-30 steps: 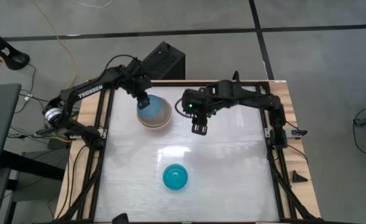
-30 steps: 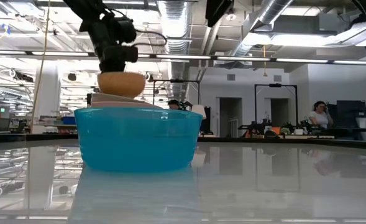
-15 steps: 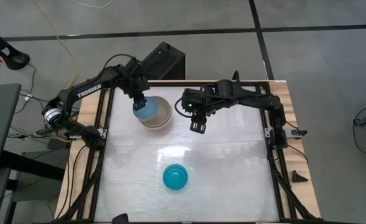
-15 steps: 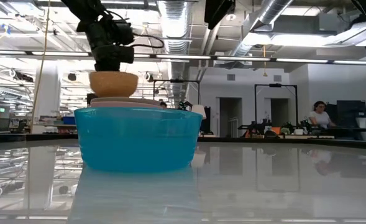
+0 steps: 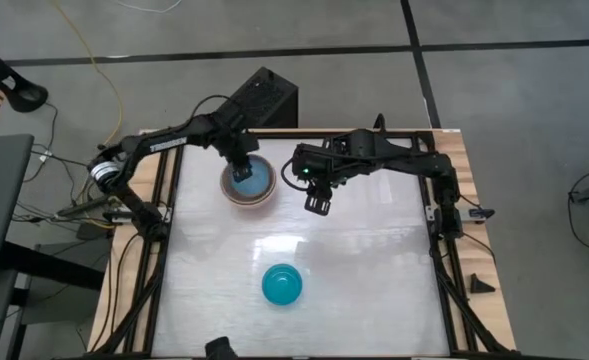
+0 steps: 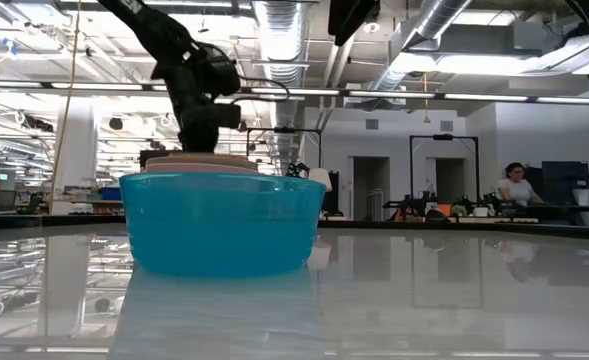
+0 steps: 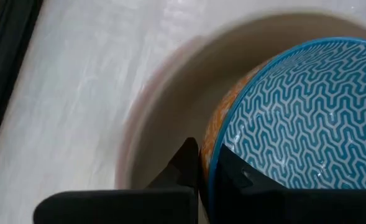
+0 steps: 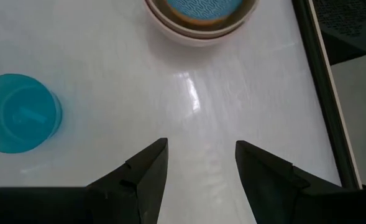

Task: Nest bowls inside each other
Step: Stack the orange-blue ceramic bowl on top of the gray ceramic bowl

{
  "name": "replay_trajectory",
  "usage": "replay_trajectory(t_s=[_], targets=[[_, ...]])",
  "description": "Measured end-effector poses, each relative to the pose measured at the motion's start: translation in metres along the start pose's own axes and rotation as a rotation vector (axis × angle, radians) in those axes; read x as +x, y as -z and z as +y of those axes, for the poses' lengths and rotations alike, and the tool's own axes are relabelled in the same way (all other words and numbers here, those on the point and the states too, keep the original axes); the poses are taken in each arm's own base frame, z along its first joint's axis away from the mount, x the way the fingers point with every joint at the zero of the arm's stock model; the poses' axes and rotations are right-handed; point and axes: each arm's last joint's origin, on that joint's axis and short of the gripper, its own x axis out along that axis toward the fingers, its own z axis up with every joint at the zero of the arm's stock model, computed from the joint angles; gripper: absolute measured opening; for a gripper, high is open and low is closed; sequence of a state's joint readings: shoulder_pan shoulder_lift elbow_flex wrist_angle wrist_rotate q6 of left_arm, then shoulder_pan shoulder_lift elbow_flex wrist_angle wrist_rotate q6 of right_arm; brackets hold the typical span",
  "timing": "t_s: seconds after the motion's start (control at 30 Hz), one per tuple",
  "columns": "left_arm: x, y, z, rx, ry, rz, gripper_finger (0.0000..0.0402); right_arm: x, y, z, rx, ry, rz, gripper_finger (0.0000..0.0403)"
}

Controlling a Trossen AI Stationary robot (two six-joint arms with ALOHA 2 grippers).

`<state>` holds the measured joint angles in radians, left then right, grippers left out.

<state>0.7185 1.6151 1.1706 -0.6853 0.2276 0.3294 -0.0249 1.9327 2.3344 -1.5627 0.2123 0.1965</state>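
Since a second ago, the left gripper (image 5: 240,166) has come down and lowered the light blue bowl (image 5: 251,180) into the stack of bowls (image 5: 228,192) at the back left of the table (image 5: 374,270). Seen from the left wrist, its fingers (image 7: 186,167) are clenched on the blue bowl's rim, one inside and one outside. That patterned bowl now sits inside a beige-grey bowl (image 7: 215,127), which rests in a slightly larger pale pink bowl (image 7: 164,106).

A teal bowl (image 5: 282,285) stands alone nearer the front of the table, well apart from the stack. From table height it fills the foreground and hides most of the stack behind it.

Waiting near the middle back of the table, the right gripper (image 5: 319,205) hangs just right of the stack, fingers spread and holding nothing.
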Motion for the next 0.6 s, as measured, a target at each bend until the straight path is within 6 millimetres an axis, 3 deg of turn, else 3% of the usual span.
replay_trajectory(t_s=[0.2, 0.4, 0.6], targets=[[0.021, 0.002, 0.004, 0.019, 0.022, 0.053, 0.0, 0.0, 0.0, 0.002, 0.002, -0.003, -0.001, 0.0223], [0.021, 0.002, 0.005, 0.051, 0.026, 0.051, 0.0001, 0.0, 0.0, 0.002, 0.01, -0.003, 0.0, 0.0223], [0.02, 0.005, 0.005, 0.047, 0.03, 0.074, 0.0055, 0.0, 0.0, 0.002, 0.008, -0.003, 0.0, 0.0223]])
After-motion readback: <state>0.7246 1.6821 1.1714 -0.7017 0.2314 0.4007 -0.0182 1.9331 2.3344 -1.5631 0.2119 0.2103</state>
